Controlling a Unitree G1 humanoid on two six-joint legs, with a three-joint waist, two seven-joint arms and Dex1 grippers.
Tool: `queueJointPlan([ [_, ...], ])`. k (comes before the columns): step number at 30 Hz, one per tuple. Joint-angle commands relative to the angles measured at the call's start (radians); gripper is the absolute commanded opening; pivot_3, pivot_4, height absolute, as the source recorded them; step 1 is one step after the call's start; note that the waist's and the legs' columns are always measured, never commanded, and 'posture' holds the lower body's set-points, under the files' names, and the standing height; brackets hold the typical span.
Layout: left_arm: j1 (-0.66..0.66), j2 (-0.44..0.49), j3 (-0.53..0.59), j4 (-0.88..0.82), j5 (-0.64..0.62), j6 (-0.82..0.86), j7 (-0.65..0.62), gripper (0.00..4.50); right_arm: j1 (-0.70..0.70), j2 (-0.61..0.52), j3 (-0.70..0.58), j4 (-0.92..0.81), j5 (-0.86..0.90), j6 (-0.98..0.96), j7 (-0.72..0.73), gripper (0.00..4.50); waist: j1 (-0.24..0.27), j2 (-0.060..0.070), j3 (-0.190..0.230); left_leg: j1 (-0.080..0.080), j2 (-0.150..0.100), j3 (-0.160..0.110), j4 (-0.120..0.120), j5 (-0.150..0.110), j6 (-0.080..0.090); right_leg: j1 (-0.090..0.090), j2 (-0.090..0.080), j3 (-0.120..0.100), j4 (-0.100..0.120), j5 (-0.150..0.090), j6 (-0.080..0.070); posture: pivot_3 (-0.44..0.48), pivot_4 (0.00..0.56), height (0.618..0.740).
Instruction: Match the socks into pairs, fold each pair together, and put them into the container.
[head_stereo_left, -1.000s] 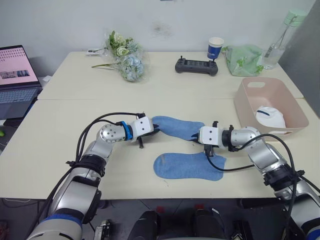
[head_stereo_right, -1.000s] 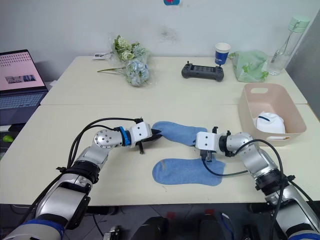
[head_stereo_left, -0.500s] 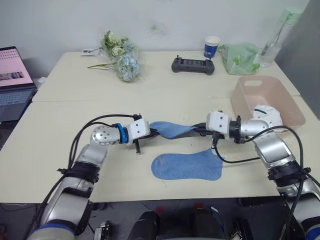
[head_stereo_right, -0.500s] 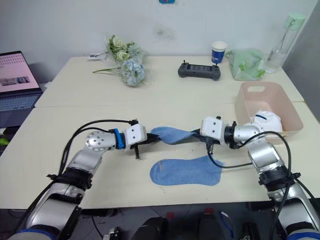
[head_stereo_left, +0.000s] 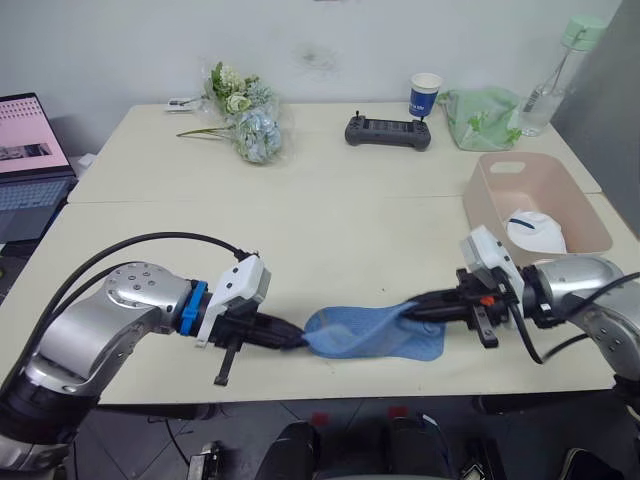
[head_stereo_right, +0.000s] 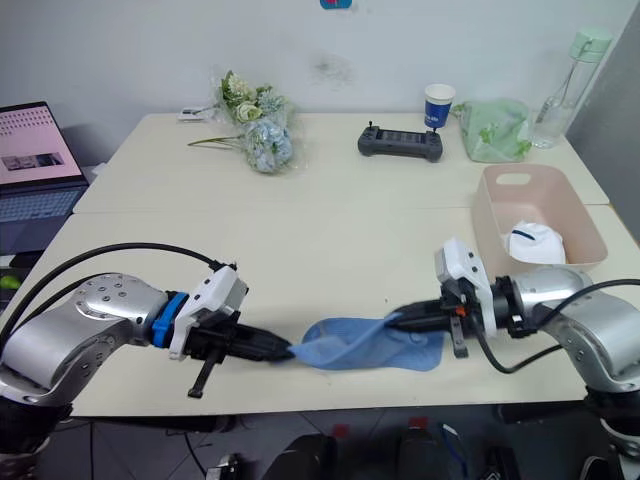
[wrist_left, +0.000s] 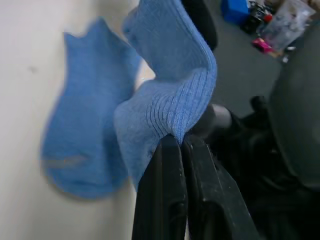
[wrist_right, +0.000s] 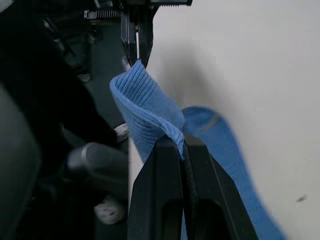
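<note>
We see the left gripper (head_stereo_left: 296, 342) and right gripper (head_stereo_left: 412, 310) each pinching an end of one blue sock (head_stereo_left: 345, 328) above its mate (head_stereo_left: 425, 343) (near table (head_stereo_left: 330, 215) edge), the tub (head_stereo_left: 480, 200) far right.

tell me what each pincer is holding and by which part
Both hold one light blue sock: left pincer pinches one end, right pincer the other, above the second blue sock.

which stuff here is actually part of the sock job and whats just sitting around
Part of the job:
- held blue sock
- blue sock lying flat
- pink tub

Just lying about:
- white face mask in the tub
- flowers
- controller
- paper cup
- green bag
- bottle
- laptop
</note>
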Motion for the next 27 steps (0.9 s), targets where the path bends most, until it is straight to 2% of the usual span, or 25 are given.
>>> queueJointPlan([
  [1,-0.021,-0.020,-0.062,0.015,-0.007,0.086,0.013,0.04,0.063,-0.029,-0.025,-0.024,0.051,0.044,-0.005,0.00,0.005,0.000,0.000,0.000,0.000,0.000,0.000,0.000,0.000,0.001,0.000,0.000,0.000,0.000,0.000,0.000,0.150,0.740],
  [8,-0.149,-0.172,-0.234,0.242,0.196,-0.003,0.045,0.04,0.061,0.014,0.039,0.168,-0.131,-0.080,-0.074,0.00,0.005,-0.001,0.000,0.001,0.000,0.001,0.001,0.001,-0.001,0.002,0.000,0.000,0.000,0.000,0.000,0.000,0.150,0.740],
  [13,-0.236,-0.263,-0.268,0.391,0.304,-0.118,0.053,0.04,0.021,0.028,0.080,0.251,-0.254,-0.149,-0.119,0.00,0.006,-0.001,0.000,0.000,0.000,0.001,0.001,0.002,-0.003,0.001,0.000,0.000,0.000,0.000,0.000,0.000,0.150,0.740],
  [17,-0.285,-0.327,-0.266,0.461,0.339,-0.159,0.044,0.04,0.011,0.044,0.100,0.265,-0.290,-0.170,-0.123,0.00,0.006,-0.001,0.000,0.000,0.000,0.001,0.001,0.002,-0.003,0.001,0.000,0.000,0.000,0.000,0.000,0.000,0.150,0.740],
  [19,-0.297,-0.343,-0.271,0.483,0.361,-0.179,0.034,0.46,0.003,0.056,0.104,0.279,-0.311,-0.182,-0.135,0.00,0.005,-0.001,0.000,0.000,0.000,0.001,0.001,0.002,-0.003,0.001,0.000,0.000,0.000,0.000,0.000,0.000,0.150,0.740],
  [22,-0.310,-0.367,-0.258,0.515,0.377,-0.197,0.039,1.24,0.001,0.061,0.100,0.295,-0.330,-0.194,-0.131,0.73,0.005,-0.001,0.000,0.000,0.000,0.001,0.001,0.002,-0.003,0.001,0.000,0.000,0.000,0.000,0.000,0.000,0.150,0.740],
  [27,-0.298,-0.328,-0.200,0.528,0.388,-0.220,0.038,2.93,-0.016,0.072,0.028,0.318,-0.316,-0.197,-0.162,2.51,0.004,-0.001,0.000,0.000,0.000,0.001,0.001,0.002,-0.003,0.000,0.000,0.000,0.000,0.000,0.000,0.000,0.150,0.740],
])
